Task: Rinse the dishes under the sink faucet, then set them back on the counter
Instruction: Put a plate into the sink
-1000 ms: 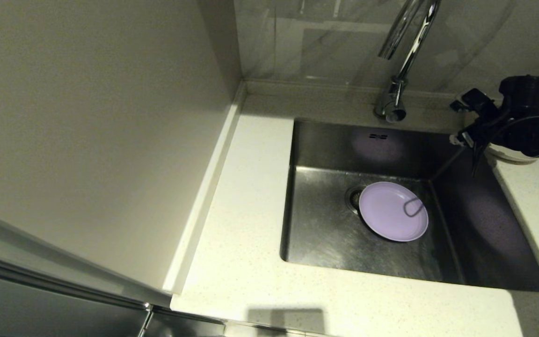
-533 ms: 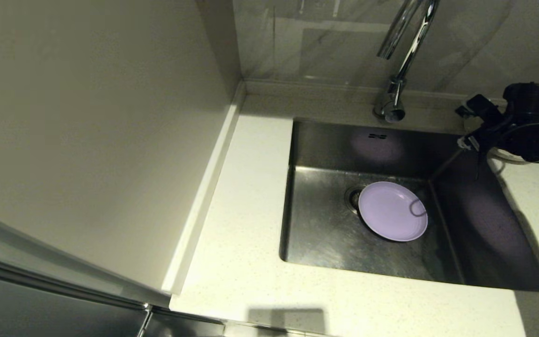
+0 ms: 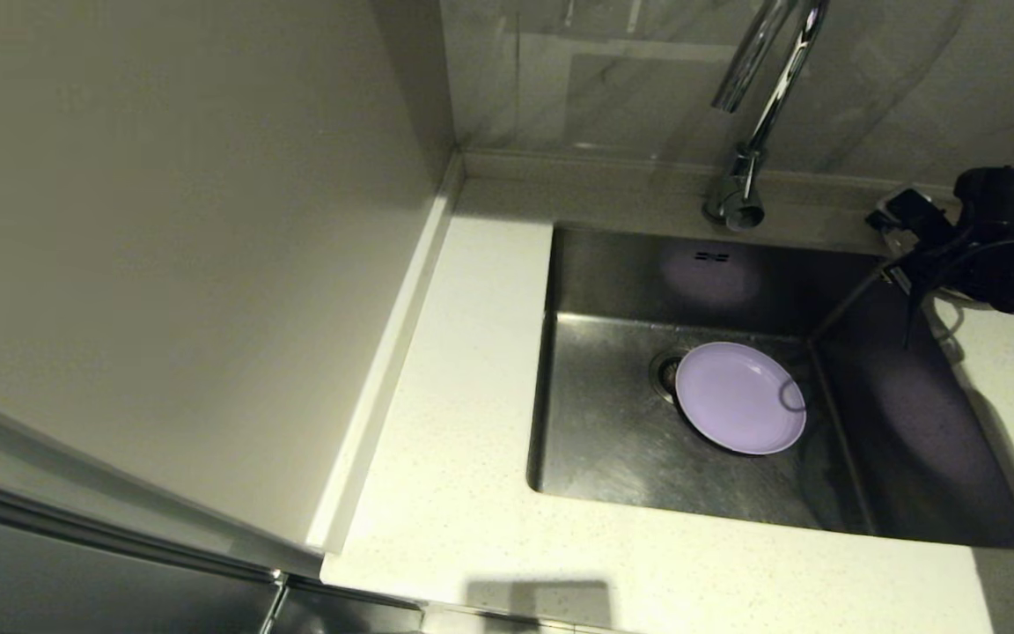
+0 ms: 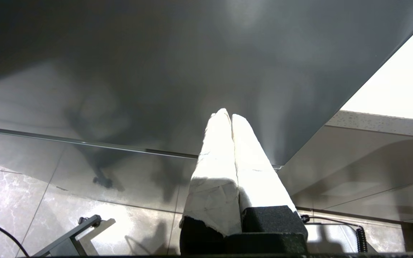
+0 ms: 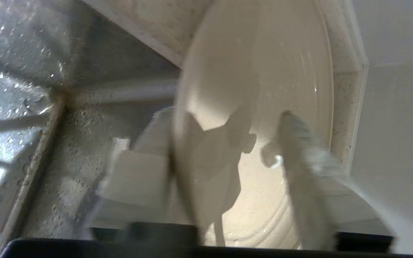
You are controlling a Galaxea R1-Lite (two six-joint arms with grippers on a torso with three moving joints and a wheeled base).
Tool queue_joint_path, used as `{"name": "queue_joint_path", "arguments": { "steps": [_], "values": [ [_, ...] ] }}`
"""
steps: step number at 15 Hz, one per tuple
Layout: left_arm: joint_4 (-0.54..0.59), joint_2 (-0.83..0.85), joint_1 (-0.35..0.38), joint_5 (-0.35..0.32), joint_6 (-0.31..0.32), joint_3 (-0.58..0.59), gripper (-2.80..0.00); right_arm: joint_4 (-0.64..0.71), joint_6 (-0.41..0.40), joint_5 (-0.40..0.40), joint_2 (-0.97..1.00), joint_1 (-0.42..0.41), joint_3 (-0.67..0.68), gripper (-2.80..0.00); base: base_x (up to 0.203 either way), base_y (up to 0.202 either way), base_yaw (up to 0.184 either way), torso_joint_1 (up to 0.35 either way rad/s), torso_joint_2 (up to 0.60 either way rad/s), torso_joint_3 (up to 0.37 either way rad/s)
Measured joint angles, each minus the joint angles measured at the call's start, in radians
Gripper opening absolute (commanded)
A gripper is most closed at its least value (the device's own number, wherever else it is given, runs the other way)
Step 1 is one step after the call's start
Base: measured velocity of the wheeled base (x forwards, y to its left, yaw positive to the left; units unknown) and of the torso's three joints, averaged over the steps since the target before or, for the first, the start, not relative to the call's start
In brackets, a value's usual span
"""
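Observation:
The lavender plate (image 3: 740, 409) lies flat on the floor of the steel sink (image 3: 613, 449), partly over the drain strainer (image 3: 665, 373). The chrome faucet (image 3: 762, 97) rises behind the basin. My right gripper (image 5: 224, 114) hangs over the counter to the right of the sink. It is open and straddles the rim of the beige plate (image 5: 264, 53), one finger (image 5: 299, 161) inside the plate and the other outside it. In the head view that arm (image 3: 995, 255) hides the plate. The white bowl is out of view. My left gripper (image 4: 227, 115) is shut and parked below the counter.
The cream counter (image 3: 472, 396) runs along the left and front of the sink, with a tall cabinet side (image 3: 164, 264) on its left. Two overflow slots (image 3: 711, 257) mark the sink's back wall. Water drops cover the basin in the right wrist view.
My right arm has shifted to the right and slightly down, away from the sink and further over the right-hand counter. The lavender plate has not moved.

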Motion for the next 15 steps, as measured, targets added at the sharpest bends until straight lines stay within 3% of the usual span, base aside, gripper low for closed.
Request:
{"name": "queue_joint_path", "arguments": {
  "steps": [3,7,11,15],
  "values": [
    [0.0,0.0,0.0,0.0,-0.001,0.0,-2.8,-0.044,0.005,0.016,-0.032,-0.003,0.055,-2.8,0.0,0.0,0.0,0.0,0.0,0.0],
    [0.0,0.0,0.0,0.0,0.0,0.0,-2.8,-0.122,0.008,0.105,-0.152,-0.002,0.191,-2.8,0.0,0.0,0.0,0.0,0.0,0.0],
    [0.0,0.0,0.0,0.0,0.0,0.0,-2.8,-0.14,0.006,0.211,-0.389,0.013,0.385,-2.8,0.0,0.0,0.0,0.0,0.0,0.0],
    [0.0,0.0,0.0,0.0,0.0,0.0,-2.8,-0.144,0.011,0.37,-0.608,0.07,0.633,-2.8,0.0,0.0,0.0,0.0,0.0,0.0]
  ]
}}
